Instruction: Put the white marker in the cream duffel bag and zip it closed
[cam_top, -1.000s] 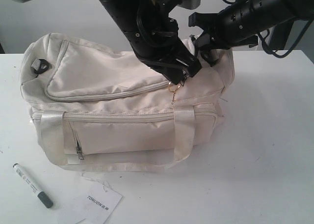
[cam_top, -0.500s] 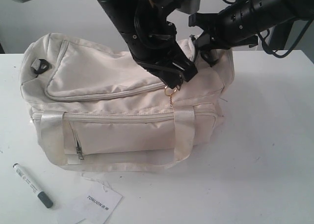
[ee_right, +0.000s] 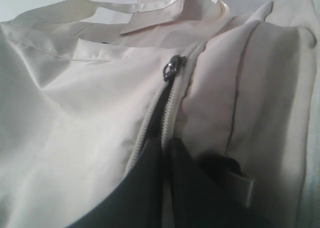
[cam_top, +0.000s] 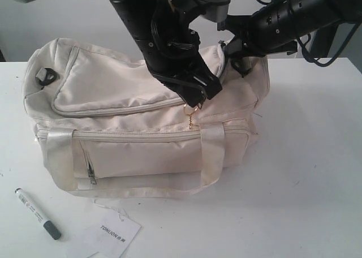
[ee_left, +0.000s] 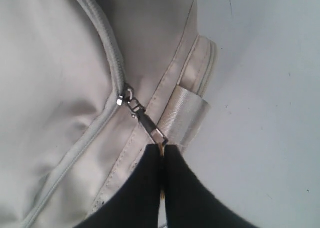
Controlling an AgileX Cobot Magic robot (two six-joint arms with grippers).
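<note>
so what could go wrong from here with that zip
1. The left pincer pinches only the tip of the zip pull, so it may slip free.
2. The cream duffel bag is soft; if the shut right pincer loses the seam, the bag could drag along.
3. The white marker lies near the paper tag, so a grasp might catch both.

Matt cloth cream duffel bag, glossy webbing handle, metal zip pull
</note>
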